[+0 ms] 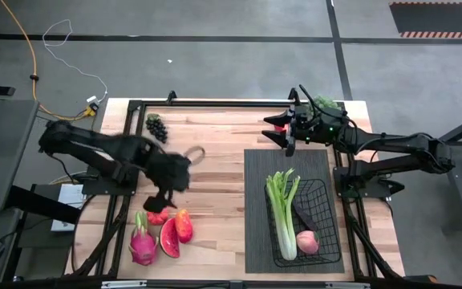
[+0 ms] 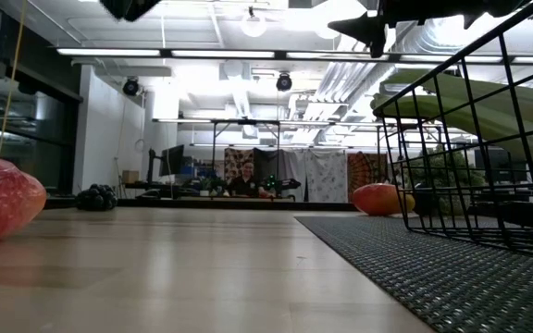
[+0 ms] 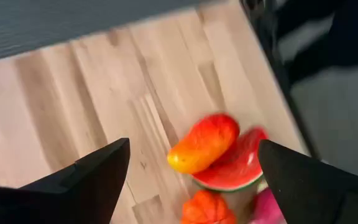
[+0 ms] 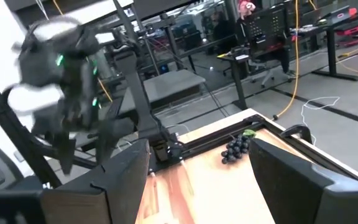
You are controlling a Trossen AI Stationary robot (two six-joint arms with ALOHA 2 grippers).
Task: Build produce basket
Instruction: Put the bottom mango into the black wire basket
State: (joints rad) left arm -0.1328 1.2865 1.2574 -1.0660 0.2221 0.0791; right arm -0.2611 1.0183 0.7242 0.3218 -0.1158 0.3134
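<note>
My left gripper hangs wide open and empty over the mango, which lies touching the watermelon slice; a careless close could shove both. The basket sits well apart on the mat, and my right gripper, also open and empty, waits beyond the mat.

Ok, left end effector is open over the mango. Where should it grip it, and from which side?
Grip the mango across its narrow middle, coming straight down from above. It lies flat, elongated, beside the watermelon slice, so the left end effector should straddle the short axis.
</note>
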